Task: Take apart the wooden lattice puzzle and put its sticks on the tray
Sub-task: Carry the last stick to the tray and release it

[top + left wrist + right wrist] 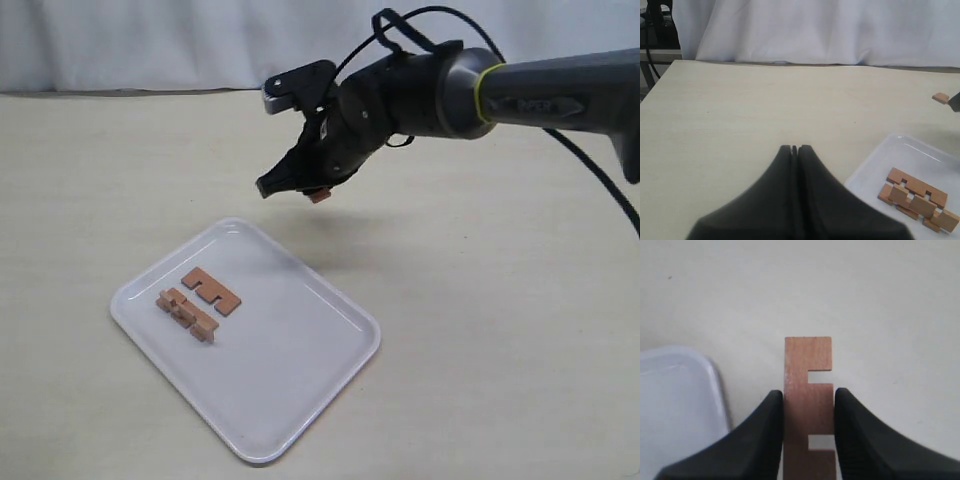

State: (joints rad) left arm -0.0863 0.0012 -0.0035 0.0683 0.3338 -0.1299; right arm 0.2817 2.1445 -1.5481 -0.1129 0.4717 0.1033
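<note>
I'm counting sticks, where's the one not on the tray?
The stick is pinched by the fingers of the right gripper, in the air over the table beside the tray's far corner.

We see bright, even, soft light in every view. The right arm (560, 95) throws a faint, blurred shadow over table (480, 300) and tray (290, 390). The tray's gloss carries pale glare streaks. Close up, the right gripper (808, 395) and left gripper (795, 148) look soft-edged, while the stick (808, 365) is sharp.

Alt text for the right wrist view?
The right gripper is shut on a notched reddish-brown wooden stick, two square notches on one edge, held over a pale tabletop. A corner of the white tray is also in view.
</note>
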